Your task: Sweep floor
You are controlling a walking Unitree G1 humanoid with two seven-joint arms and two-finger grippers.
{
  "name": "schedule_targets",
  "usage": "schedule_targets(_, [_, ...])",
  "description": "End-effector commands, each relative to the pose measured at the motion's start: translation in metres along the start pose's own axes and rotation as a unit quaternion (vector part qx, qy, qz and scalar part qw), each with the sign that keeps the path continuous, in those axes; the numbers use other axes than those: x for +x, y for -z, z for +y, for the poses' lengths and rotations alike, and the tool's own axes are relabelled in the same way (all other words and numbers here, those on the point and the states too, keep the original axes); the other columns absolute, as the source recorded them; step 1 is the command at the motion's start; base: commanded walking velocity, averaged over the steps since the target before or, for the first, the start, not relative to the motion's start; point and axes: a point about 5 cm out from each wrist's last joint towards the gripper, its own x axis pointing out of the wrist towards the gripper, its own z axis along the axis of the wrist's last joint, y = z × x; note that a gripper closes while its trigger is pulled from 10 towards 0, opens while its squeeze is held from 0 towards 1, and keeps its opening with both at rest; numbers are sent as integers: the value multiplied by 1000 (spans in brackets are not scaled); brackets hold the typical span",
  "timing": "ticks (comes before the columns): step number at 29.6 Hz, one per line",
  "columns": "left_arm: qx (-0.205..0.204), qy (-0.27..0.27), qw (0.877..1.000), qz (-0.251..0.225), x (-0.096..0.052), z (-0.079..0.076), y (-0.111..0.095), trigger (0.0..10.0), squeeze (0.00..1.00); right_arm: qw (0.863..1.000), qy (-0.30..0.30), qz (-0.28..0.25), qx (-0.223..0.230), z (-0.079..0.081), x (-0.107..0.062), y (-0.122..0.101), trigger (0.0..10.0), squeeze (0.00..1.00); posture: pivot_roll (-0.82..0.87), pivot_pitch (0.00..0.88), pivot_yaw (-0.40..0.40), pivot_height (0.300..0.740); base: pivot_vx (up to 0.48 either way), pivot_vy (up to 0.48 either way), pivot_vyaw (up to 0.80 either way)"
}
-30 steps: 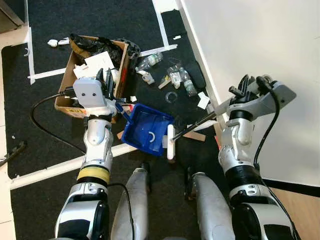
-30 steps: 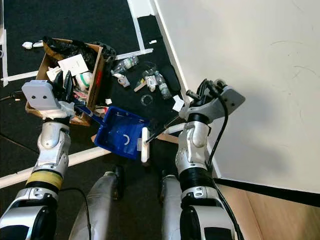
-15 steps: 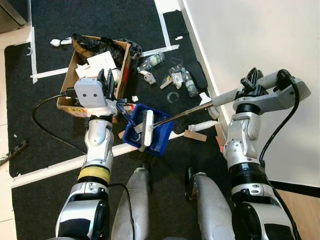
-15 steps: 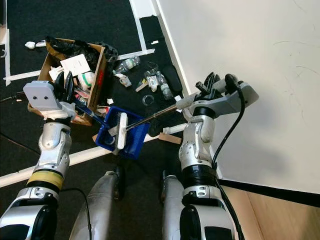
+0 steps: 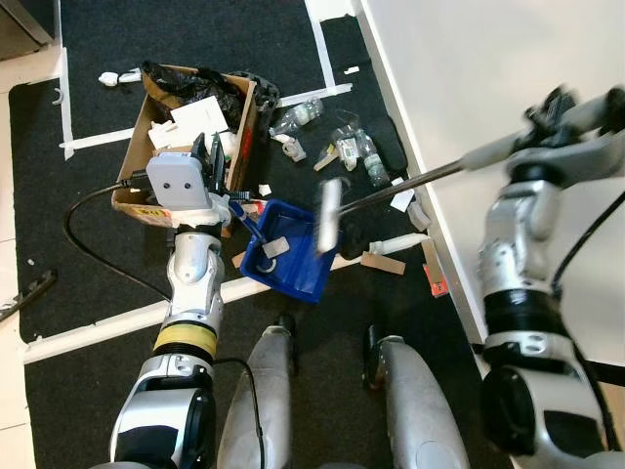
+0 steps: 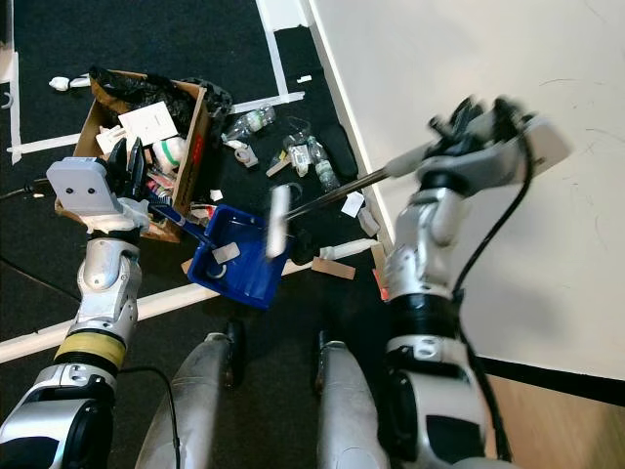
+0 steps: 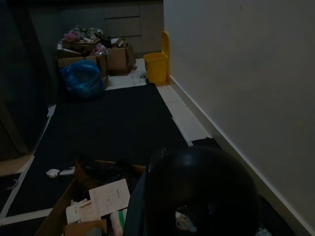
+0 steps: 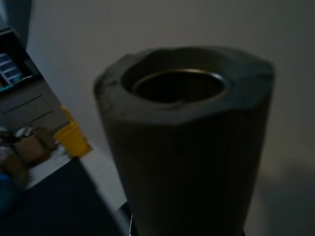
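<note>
My left gripper (image 5: 208,161) is shut on the handle of the blue dustpan (image 5: 293,256), which rests on the black mat in front of my legs. A pale scrap (image 5: 276,249) lies inside the pan. My right gripper (image 5: 559,106), blurred and raised by the wall, is shut on the broom handle (image 5: 430,176). The white broom head (image 5: 329,215) hangs in the air over the pan's right edge. The grey handle end (image 8: 182,128) stands close up in the right wrist view, and the dark dustpan handle end (image 7: 202,191) in the left wrist view.
A cardboard box (image 5: 186,122) full of rubbish stands behind the pan. Plastic bottles (image 5: 363,161), a white tube (image 5: 395,244), a cardboard strip (image 5: 383,264) and a red scrap (image 5: 435,286) litter the mat by the white wall (image 5: 508,59). A black cable (image 5: 83,244) loops at left.
The broom head swept leftwards from the pan's right side into the pan, then lifted up and to the right. My right arm rose towards the wall. A scrap now lies in the pan.
</note>
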Motion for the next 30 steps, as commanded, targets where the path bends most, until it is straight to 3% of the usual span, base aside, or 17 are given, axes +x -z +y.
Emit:
schedule_targets(1, [-26,5,998,54,-16,-13,21,10000,0,999,-11,-11,-38,-2,-3,1,10000,0,17,394,-34,740,0,0,0])
schedule_targets(2, [-26,6,998,53,-16,-13,21,10000,0,997,-29,-12,-74,-2,-3,3,10000,0,20,397,-34,740,0,0,0])
schedule_targets(3, [-26,6,998,53,-16,-13,21,10000,0,997,-29,-12,-74,-2,-3,3,10000,0,20,397,-34,740,0,0,0])
schedule_targets(8, [-26,10,998,50,-16,-14,20,10000,0,982,-87,7,-169,-7,-10,20,10000,0,55,402,-33,740,0,0,0])
schedule_targets(13, [-22,12,999,40,-15,-11,14,10000,0,976,-103,29,-191,-7,-16,33,10000,0,111,419,-15,740,0,0,0])
schedule_targets(19, [-6,15,999,28,-17,1,5,10000,0,957,-158,50,-237,3,-29,53,10000,0,149,454,5,740,0,0,0])
schedule_targets(27, [-7,14,999,29,-16,1,3,10000,0,965,-164,81,-189,12,-44,65,10000,0,138,454,0,740,0,0,0])
schedule_targets(29, [-11,13,999,30,-16,-1,2,10000,0,977,-142,111,-118,22,-58,75,10000,0,124,453,-5,740,0,0,0])
schedule_targets(30, [-11,13,999,30,-16,-1,2,10000,0,977,-142,111,-118,22,-58,75,10000,0,124,453,-5,740,0,0,0])
